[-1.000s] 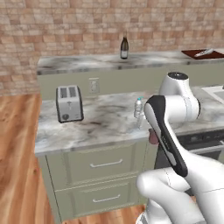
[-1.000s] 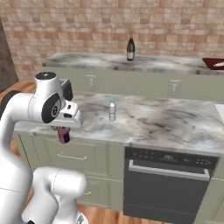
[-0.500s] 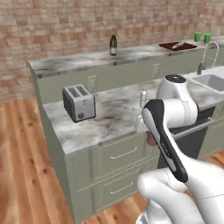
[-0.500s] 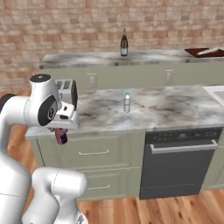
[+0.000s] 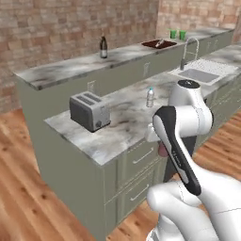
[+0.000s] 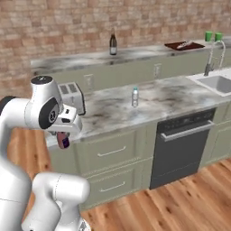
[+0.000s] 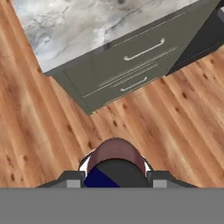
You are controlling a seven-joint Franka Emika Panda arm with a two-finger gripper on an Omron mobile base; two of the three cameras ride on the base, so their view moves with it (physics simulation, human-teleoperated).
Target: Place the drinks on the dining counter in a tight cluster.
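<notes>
My gripper (image 6: pixel 63 136) is shut on the short maroon bottle (image 6: pixel 63 140), held off the front edge of the lower worktop, over the wooden floor. In the hand view that bottle (image 7: pixel 116 156) sits between the fingertips of the gripper (image 7: pixel 116 178), with drawers beyond. A sliver of the maroon bottle (image 5: pixel 162 149) shows behind my forearm. The small clear water bottle (image 5: pixel 150 97) (image 6: pixel 134 97) stands on the lower worktop. The tall dark wine bottle (image 5: pixel 103 47) (image 6: pixel 113 44) stands on the raised dining counter (image 5: pixel 66 71) (image 6: pixel 85 58).
A toaster (image 5: pixel 89 111) (image 6: pixel 71 95) sits at the lower worktop's left end. A sink (image 5: pixel 197 74) (image 6: pixel 219 84) with a tap lies to the right, a dishwasher (image 6: pixel 182 148) below. A red tray (image 5: pixel 159 44) (image 6: pixel 184 45) and green cups (image 5: pixel 178 34) (image 6: pixel 212 36) stand on the raised top.
The base has moved, so the whole kitchen has shifted in both base views and the sink has come into view. The gripper stays shut on the maroon bottle.
</notes>
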